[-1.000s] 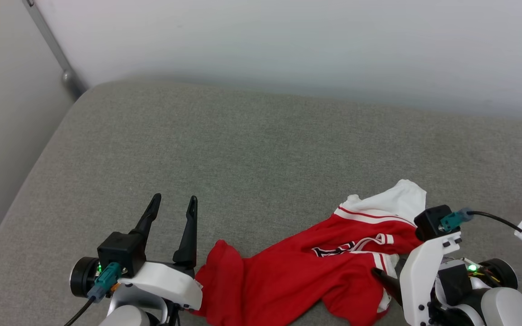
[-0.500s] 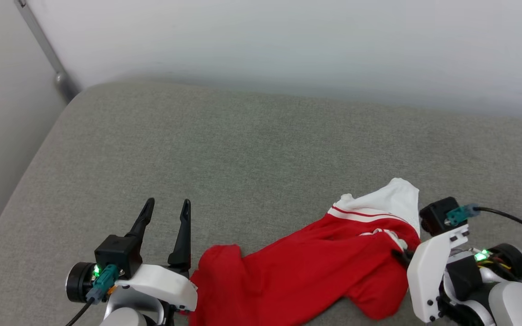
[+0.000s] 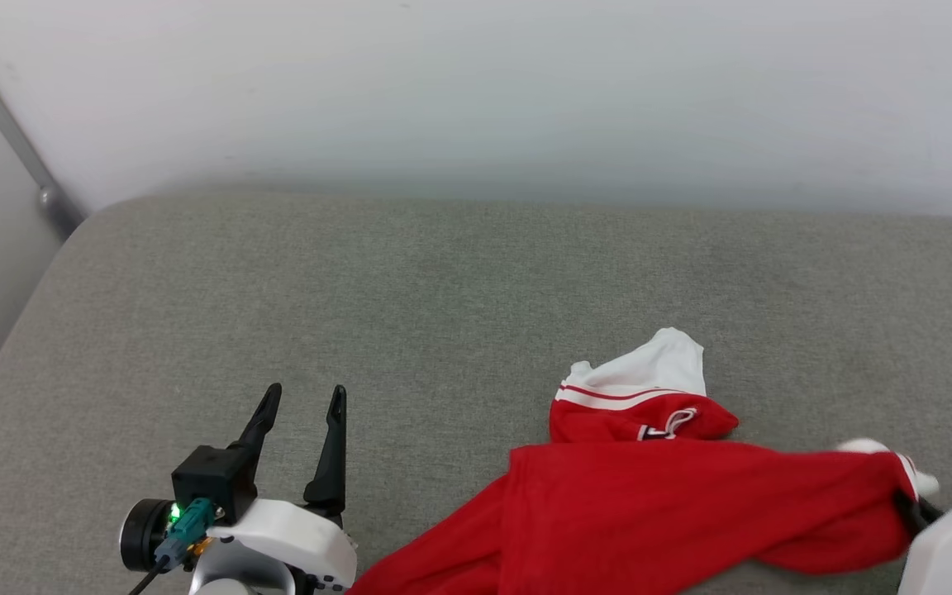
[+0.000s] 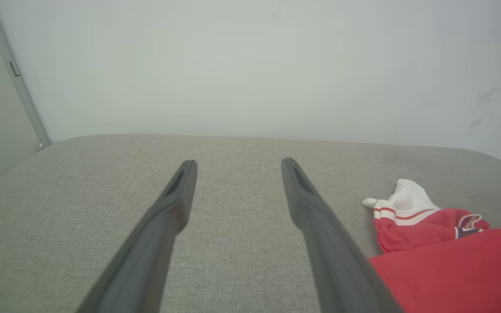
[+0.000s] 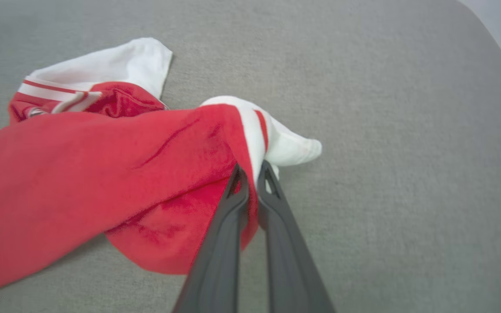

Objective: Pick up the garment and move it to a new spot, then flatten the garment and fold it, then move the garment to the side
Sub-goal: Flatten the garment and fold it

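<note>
- Red garment (image 3: 691, 504) sprawls over the near right of the grey cushion (image 3: 443, 289) in the head view. The right hand (image 3: 908, 506) grips its far-right end, and the left hand (image 3: 304, 392) sits well apart to its left, fingers spread.
- Left wrist view: left hand (image 4: 238, 163) gapes over bare cushion, garment (image 4: 442, 265) off right.
- Right wrist view: right hand (image 5: 252, 171) clamped on the garment's (image 5: 102, 174) striped trim, cloth trailing left.

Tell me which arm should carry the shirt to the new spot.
Right. The right gripper is shut on the shirt at a striped edge. The left gripper is open and holds nothing, over the grey cushion beside the shirt.
</note>
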